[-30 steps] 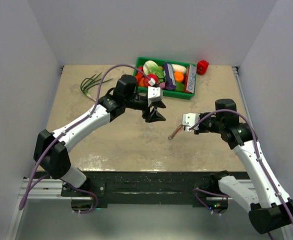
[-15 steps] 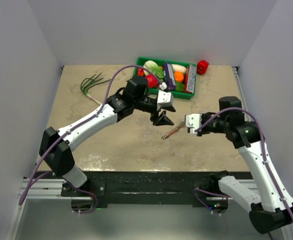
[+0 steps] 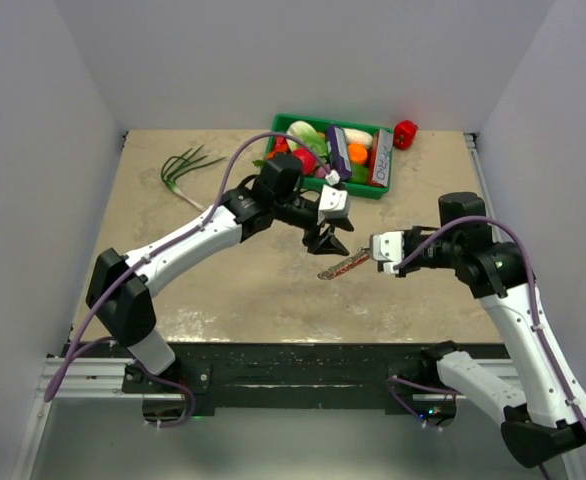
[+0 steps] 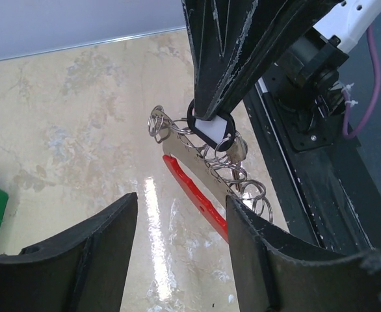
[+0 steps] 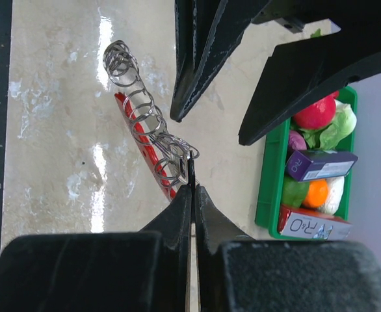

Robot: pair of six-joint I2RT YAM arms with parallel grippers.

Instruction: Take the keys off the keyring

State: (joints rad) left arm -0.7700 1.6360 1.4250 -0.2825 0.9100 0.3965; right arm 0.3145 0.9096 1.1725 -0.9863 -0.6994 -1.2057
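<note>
Holding the keys (image 4: pixel 237 148) and keyring (image 4: pixel 224 170) over the desk (image 3: pixel 223 290) in my clenched right claw (image 5: pixel 192 184), red tag (image 4: pixel 197 195) dangling, so my released left claw (image 3: pixel 329 243), beside the bunch, can grip it.

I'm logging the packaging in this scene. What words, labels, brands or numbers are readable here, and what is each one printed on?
"...RO": large dark letters on the white box lying in the green bin; the letters before these are unclear.
Purple box in the same bin: small print, too blurred to read.
Nothing else in these views carries legible text.
</note>
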